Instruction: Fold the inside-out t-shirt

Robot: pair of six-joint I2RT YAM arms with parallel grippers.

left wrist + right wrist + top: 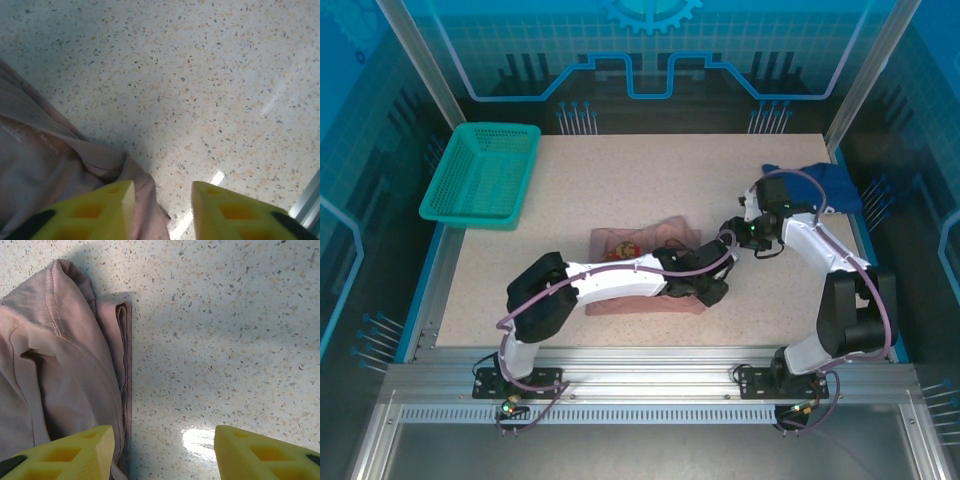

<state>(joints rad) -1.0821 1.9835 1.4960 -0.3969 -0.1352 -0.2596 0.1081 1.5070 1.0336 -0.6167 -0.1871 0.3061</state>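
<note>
The dusty-pink soft cloth t-shirt (660, 238) lay bunched mid-tabletop (620, 170). The left claw (163, 197) and right claw (165, 440) hung open, empty, at its right edge; each should pinch all hem layers squarely before folding.

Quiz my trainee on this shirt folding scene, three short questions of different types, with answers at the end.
1. Multiple choice: the green basket sits at which corner of the table? A far left, B far right, C near right.
2. Fill in: seen from above, the ___ arm stretches across the pink t-shirt.
3. True or false: the left gripper and right gripper both stand open, gripping nothing.
Key: 1 A; 2 left; 3 true.
</note>
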